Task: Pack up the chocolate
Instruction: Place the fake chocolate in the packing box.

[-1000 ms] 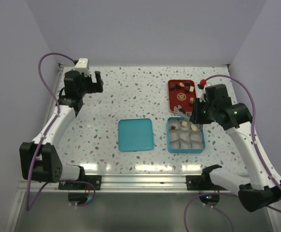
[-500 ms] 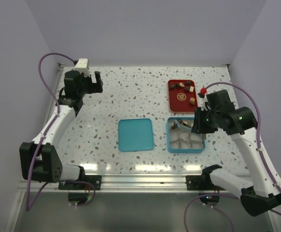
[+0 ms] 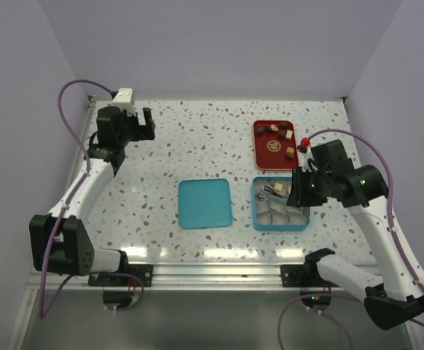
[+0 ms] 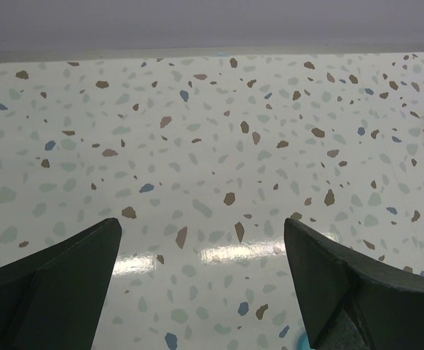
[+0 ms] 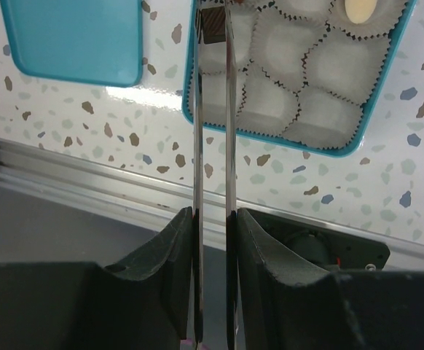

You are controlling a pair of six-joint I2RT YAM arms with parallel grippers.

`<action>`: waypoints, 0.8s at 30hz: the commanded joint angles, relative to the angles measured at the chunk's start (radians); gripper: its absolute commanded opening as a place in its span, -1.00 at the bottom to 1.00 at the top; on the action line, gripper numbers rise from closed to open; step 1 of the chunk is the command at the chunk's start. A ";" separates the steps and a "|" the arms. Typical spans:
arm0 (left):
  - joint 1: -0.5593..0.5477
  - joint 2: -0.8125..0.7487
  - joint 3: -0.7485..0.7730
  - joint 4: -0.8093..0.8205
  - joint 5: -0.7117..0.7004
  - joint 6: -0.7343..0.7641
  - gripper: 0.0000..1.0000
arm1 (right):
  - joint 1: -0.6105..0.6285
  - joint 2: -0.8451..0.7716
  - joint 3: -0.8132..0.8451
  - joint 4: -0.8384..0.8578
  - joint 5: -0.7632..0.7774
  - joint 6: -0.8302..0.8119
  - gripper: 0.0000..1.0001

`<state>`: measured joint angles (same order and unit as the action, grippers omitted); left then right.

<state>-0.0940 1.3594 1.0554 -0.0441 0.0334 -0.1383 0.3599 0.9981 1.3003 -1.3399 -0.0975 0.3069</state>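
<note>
Clamps thin metal tongs point(image 5: 212, 131) in the right gripper point(image 5: 212, 219), jaws pressed onto the blades. Pinches a dark chocolate point(image 5: 212, 22) between the tong tips, over the box point(image 3: 280, 226) at its left edge, toward its far-left corner; cannot tell whether touching the paper cups point(image 5: 285, 55). Shows a cream chocolate point(image 5: 361, 9) in one cup near the box's right wall. Has more chocolates point(image 3: 285, 135) on the red tray point(image 3: 261, 157) toward the table's point(image 4: 197, 109) far-right corner. Holds the left gripper point(image 4: 201, 240) wide apart and empty near the far-left corner. Has the lid point(image 3: 205, 203) flat, left of the box.
</note>
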 commanded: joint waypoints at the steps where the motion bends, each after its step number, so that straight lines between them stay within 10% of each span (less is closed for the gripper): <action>1: -0.006 0.001 0.040 0.012 0.007 -0.006 1.00 | 0.008 -0.018 -0.009 -0.042 -0.027 0.011 -0.50; 24: -0.006 -0.005 0.038 0.007 0.003 -0.006 1.00 | 0.013 -0.021 -0.030 -0.073 -0.007 0.000 -0.17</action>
<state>-0.0940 1.3594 1.0565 -0.0444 0.0334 -0.1379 0.3668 0.9939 1.2686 -1.3415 -0.0971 0.3069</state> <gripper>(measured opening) 0.997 0.411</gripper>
